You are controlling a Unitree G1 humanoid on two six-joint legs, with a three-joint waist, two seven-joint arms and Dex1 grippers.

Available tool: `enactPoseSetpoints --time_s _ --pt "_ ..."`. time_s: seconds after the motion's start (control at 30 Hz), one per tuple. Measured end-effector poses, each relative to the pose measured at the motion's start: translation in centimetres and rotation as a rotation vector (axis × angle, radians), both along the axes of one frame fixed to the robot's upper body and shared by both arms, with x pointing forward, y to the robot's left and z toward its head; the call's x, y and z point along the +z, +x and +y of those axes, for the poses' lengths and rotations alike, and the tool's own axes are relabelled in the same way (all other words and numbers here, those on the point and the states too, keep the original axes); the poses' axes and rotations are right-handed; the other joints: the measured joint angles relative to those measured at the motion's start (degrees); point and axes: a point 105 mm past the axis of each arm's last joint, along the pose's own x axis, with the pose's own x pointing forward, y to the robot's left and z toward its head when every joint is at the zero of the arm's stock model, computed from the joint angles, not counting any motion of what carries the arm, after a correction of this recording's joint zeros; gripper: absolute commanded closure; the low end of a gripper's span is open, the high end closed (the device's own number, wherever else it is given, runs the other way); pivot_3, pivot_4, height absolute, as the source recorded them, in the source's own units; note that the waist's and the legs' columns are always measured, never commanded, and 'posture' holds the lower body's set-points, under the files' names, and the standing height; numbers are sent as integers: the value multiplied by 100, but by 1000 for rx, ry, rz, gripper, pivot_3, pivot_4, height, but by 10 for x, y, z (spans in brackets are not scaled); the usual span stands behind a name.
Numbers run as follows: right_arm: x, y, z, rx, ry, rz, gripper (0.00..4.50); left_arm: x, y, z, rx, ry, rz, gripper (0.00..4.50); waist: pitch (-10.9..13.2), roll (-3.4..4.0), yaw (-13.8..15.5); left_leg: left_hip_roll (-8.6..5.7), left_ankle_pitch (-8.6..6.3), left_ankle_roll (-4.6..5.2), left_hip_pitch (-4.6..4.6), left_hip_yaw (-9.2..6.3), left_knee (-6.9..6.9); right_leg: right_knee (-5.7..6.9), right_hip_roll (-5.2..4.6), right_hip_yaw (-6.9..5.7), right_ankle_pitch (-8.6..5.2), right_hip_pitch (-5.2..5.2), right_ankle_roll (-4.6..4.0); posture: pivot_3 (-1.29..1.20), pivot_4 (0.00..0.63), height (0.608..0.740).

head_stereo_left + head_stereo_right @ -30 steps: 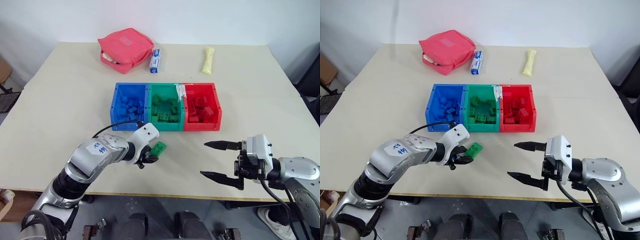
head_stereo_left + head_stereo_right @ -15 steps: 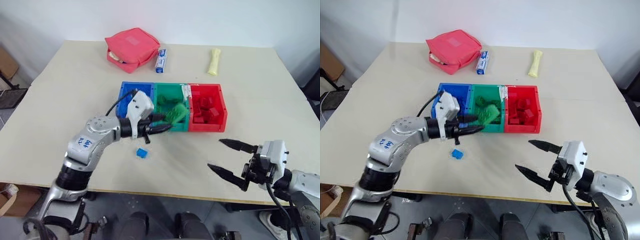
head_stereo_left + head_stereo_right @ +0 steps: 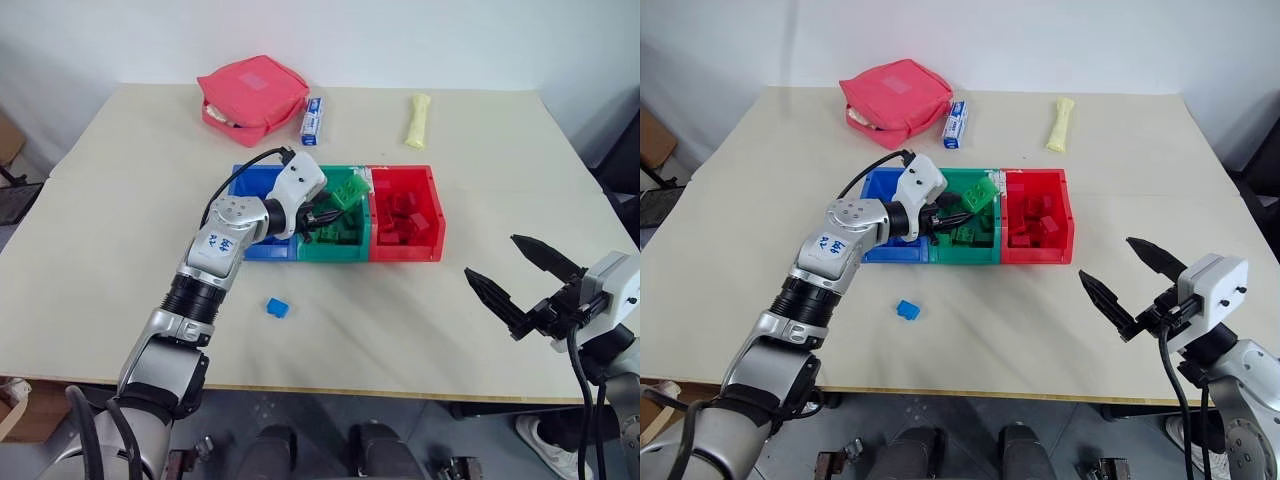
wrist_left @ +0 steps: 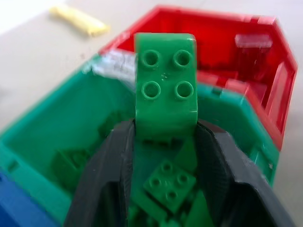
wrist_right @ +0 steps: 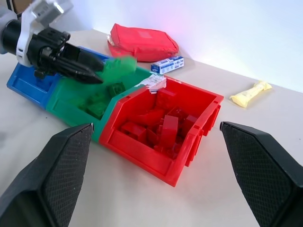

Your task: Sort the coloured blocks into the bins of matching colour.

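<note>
My left gripper (image 3: 326,212) reaches over the green bin (image 3: 335,251), the middle of the three joined bins. Its jaws hold a green block (image 4: 165,85) at their tips, studs facing the wrist camera, above other green blocks in the bin. The blue bin (image 3: 252,182) lies under my left forearm and the red bin (image 3: 405,250), holding red blocks, is to the right. A small blue block (image 3: 277,308) lies alone on the table in front of the bins. My right gripper (image 3: 492,255) hovers open and empty near the table's front right edge.
At the back of the table lie a pink zip pouch (image 3: 250,98), a small blue and white box (image 3: 311,121) and a pale yellow tube (image 3: 416,120). The table's front edge runs just below my right gripper.
My left arm carried the green block up from the table front to over the green bin, and its jaws still hold the block. My right gripper drifted right, still open.
</note>
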Motion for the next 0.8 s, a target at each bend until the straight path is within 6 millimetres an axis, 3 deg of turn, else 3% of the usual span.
enactPoseSetpoints --time_s 0.17,0.27,0.33,0.5,0.63,0.73,0.8 --pt "6 9 6 66 -19 -16 0 16 -24 27 -89 -63 -22 39 -2 3 -111 5 2 -4 9 3 -6 3 0 2 0 1 -1 0 150 740" --pt "5 15 13 136 -32 -1 0 15 -45 57 -157 -54 -32 13 -3 5 -120 8 5 -9 15 -2 -16 2 0 5 -4 1 -7 0 150 740" --pt "1 17 22 207 -53 21 0 4 -58 81 -176 -15 -19 13 -3 6 -121 8 6 -10 16 -2 -21 -4 -2 8 -4 2 -8 0 150 740" --pt "-4 21 52 390 -118 47 0 -25 -77 159 5 31 120 13 -2 4 -114 9 3 -5 15 -11 -23 -12 -7 7 -4 4 -9 0 150 740" --pt "-5 23 72 502 -144 52 0 -19 -92 197 91 -22 88 13 -2 4 -80 6 1 -1 11 -24 -24 -29 -15 -4 -4 10 -9 0 150 740" --pt "-11 20 85 587 -179 68 0 -25 -105 229 161 -33 92 13 -3 4 -93 7 1 -1 10 -24 -35 -41 -15 -4 -4 9 -9 0 150 740" --pt "-18 17 89 629 -222 84 0 -29 -109 239 177 -22 87 13 -2 4 -78 6 0 -1 9 -25 -35 -43 -16 -5 -4 10 -9 0 150 740"
